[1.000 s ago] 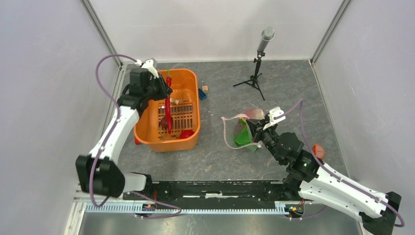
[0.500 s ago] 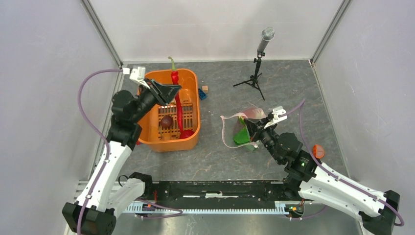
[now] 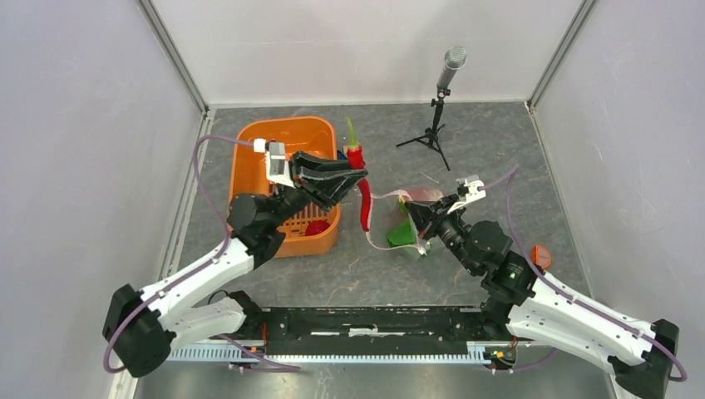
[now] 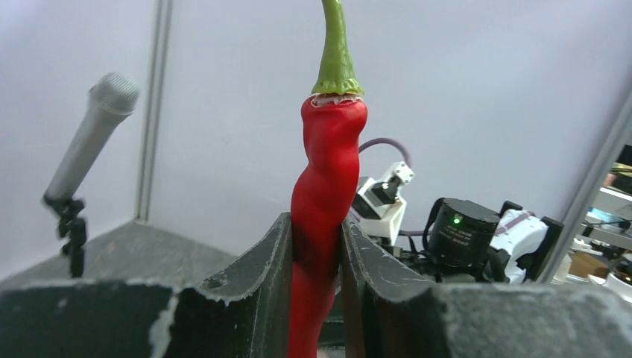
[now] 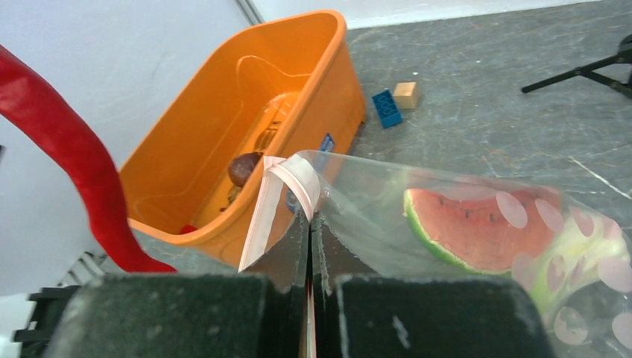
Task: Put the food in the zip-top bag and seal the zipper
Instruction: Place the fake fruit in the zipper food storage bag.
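My left gripper (image 3: 356, 173) is shut on a red chili pepper (image 3: 363, 199) with a green stem and holds it in the air between the orange tub and the bag; in the left wrist view the pepper (image 4: 326, 186) stands upright between the fingers. My right gripper (image 3: 412, 214) is shut on the pink zipper strip (image 5: 294, 183) of the clear zip-top bag (image 3: 407, 218) and holds its mouth up. Inside the bag lie a watermelon slice (image 5: 477, 224) and a green leafy piece (image 3: 405, 233). A dark round piece (image 5: 244, 168) and a red piece (image 3: 316, 227) lie in the tub.
The orange tub (image 3: 278, 241) stands left of centre. A blue block (image 5: 386, 105) and a wooden block (image 5: 406, 94) lie right of it. A microphone on a small tripod (image 3: 438, 108) stands at the back. An orange object (image 3: 541, 255) lies right of my right arm.
My left gripper has lifted the red pepper out of the orange tub and carried it right, close to the bag's mouth. The right gripper has kept its hold on the bag.
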Action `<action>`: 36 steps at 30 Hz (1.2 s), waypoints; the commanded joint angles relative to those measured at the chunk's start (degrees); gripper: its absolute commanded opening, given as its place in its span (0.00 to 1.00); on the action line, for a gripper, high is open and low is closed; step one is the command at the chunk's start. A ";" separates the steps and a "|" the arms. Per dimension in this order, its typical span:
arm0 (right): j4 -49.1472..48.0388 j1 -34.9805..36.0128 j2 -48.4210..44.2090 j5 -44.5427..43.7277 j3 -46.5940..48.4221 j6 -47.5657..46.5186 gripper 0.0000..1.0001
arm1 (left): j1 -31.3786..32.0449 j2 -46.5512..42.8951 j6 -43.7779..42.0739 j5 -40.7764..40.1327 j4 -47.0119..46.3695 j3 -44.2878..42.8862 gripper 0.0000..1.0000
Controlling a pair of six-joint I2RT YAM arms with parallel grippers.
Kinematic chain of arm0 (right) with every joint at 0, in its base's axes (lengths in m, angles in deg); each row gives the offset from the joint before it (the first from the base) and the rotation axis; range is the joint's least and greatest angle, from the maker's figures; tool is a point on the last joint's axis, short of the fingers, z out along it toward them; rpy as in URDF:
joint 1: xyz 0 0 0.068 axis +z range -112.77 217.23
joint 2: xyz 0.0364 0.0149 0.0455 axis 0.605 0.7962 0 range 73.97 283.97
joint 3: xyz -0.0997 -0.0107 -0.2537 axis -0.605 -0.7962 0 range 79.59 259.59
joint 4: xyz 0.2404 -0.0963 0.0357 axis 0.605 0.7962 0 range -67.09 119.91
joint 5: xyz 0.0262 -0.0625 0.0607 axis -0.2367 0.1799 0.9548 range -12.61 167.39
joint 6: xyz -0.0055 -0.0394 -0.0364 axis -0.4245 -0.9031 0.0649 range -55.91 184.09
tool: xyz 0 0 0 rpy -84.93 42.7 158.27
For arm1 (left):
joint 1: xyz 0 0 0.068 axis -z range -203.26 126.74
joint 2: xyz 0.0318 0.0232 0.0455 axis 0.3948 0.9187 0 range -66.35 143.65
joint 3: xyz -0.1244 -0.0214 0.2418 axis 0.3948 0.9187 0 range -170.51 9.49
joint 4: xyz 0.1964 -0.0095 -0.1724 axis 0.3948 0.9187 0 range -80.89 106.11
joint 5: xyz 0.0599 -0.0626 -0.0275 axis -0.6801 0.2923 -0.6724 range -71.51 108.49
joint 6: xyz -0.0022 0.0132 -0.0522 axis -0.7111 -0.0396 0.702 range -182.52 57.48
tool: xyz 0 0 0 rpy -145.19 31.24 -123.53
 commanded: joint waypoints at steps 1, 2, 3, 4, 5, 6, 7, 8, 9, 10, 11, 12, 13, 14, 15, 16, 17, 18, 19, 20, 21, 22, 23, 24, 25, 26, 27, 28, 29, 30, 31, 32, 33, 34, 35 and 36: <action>-4.91 0.06 -0.60 3.20 3.38 5.87 0.00 | 3.92 4.24 -5.63 -1.93 -16.96 -0.20 0.13; -5.87 0.05 -0.79 3.70 3.36 6.86 0.00 | 4.31 5.47 -5.90 -2.44 -18.67 0.07 0.13; -6.67 0.04 -0.96 3.95 3.36 7.59 0.00 | 4.69 6.40 -5.74 -2.84 -20.18 0.17 0.13; -7.19 0.04 -1.21 4.13 3.51 8.57 0.00 | 5.07 7.31 -5.84 -3.10 -21.63 0.11 0.13; -7.54 0.03 -1.35 4.30 3.72 9.09 0.00 | 5.58 7.95 -6.42 -3.17 -22.32 0.02 0.13; -7.70 0.06 -1.55 4.24 4.08 9.75 0.00 | 6.11 8.62 -7.57 -3.31 -22.18 -0.21 0.13; -7.58 0.08 -1.73 4.11 4.36 10.20 0.00 | 6.51 9.13 -8.66 -3.50 -21.92 -0.29 0.13; -7.53 0.06 -2.11 3.84 4.62 10.43 0.00 | 6.85 9.61 -9.85 -3.54 -21.87 -0.25 0.13; -7.33 0.06 -2.50 3.26 4.75 10.84 0.00 | 7.06 10.12 -10.86 -3.41 -21.87 -0.10 0.14; -7.36 0.04 -2.98 2.61 4.78 11.07 0.00 | 7.29 10.44 -11.57 -3.43 -21.80 0.30 0.14; -7.43 0.10 -3.51 1.80 4.70 11.56 0.00 | 7.47 10.74 -12.46 -3.45 -21.51 0.60 0.14; -7.39 0.08 -4.05 0.94 4.67 11.95 0.00 | 7.67 11.09 -13.17 -3.34 -20.82 0.93 0.14; -7.77 0.04 -4.41 0.49 4.67 12.11 0.00 | 7.97 11.45 -14.08 -3.13 -20.10 1.16 0.15; -8.14 0.05 -4.83 0.19 4.84 12.26 0.00 | 8.33 12.10 -14.57 -2.74 -19.78 1.48 0.15; -8.40 0.04 -5.08 -0.02 4.99 12.21 0.00 | 8.75 12.41 -15.38 -2.87 -19.43 1.72 0.16; -8.42 0.04 -5.11 -0.25 5.38 12.11 0.00 | 9.21 12.55 -16.47 -3.05 -18.63 2.03 0.17; -8.27 0.00 -4.96 -0.35 5.83 12.11 0.00 | 9.61 12.72 -17.94 -3.34 -17.34 2.16 0.20; -8.23 0.08 -4.89 -0.49 6.38 11.88 0.00 | 9.90 12.91 -18.76 -2.95 -16.04 2.06 0.24; -8.09 0.06 -4.70 -0.52 6.79 11.61 0.00 | 10.26 13.21 -19.47 -2.16 -14.47 1.71 0.29; -7.86 0.07 -4.60 -0.80 7.08 11.48 0.00 | 10.48 13.55 -19.88 -1.36 -13.27 1.37 0.34; -7.72 0.06 -4.55 -1.21 7.26 11.38 0.00 | 10.59 13.43 -20.08 -0.95 -12.11 1.09 0.43; -7.49 0.05 -4.57 -1.51 7.22 11.32 0.00 | 10.68 13.02 -20.27 -0.96 -11.31 1.26 0.53; -7.14 0.04 -4.60 -2.00 7.16 11.37 0.00 | 10.67 12.37 -20.41 -1.23 -11.11 1.48 0.55; -6.97 0.08 -4.73 -2.32 6.99 11.35 0.00 | 10.60 11.41 -20.61 -1.72 -10.53 1.68 0.60; -6.80 0.05 -4.92 -2.62 6.80 11.36 0.00 | 10.64 10.38 -21.04 -1.94 -9.20 1.62 0.65; -6.66 0.06 -5.12 -2.95 6.57 11.29 0.00 | 10.64 9.08 -21.82 -1.88 -6.42 1.01 0.67; -6.50 0.11 -5.43 -3.42 6.37 11.19 0.00 | 10.64 8.09 -22.85 -1.79 -2.55 0.03 0.67; -6.35 0.04 -5.67 -3.96 6.07 11.16 0.00 | 10.68 6.98 -23.69 -1.79 1.12 -1.22 0.68; -6.29 0.04 -5.84 -4.31 5.88 11.20 0.00 | 10.62 6.23 -24.48 -1.91 5.01 -2.58 0.69; -6.24 0.08 -6.01 -4.60 5.75 11.10 0.00 | 10.66 5.43 -25.10 -2.00 7.82 -3.43 0.69; -6.04 0.04 -6.09 -4.75 5.65 11.01 0.00 | 10.64 4.87 -25.56 -2.46 10.41 -4.09 0.70; -5.83 0.00 -6.24 -5.03 5.43 10.99 0.00 | 10.60 4.44 -25.91 -2.51 12.21 -4.56 0.70; -5.74 0.06 -6.21 -5.20 5.30 11.03 0.00 | 10.62 4.04 -26.80 -2.29 14.92 -5.22 0.70; -5.78 0.05 -6.32 -5.20 5.05 11.02 0.00 | 10.60 3.80 -27.44 -1.87 17.55 -5.89 0.69; -5.71 0.04 -6.32 -5.05 4.82 11.12 0.00 | 10.65 3.78 -27.73 -1.28 19.67 -6.65 0.67; -5.82 0.05 -6.25 -4.94 4.64 11.18 0.00 | 10.65 3.73 -28.42 -0.25 22.50 -7.56 0.65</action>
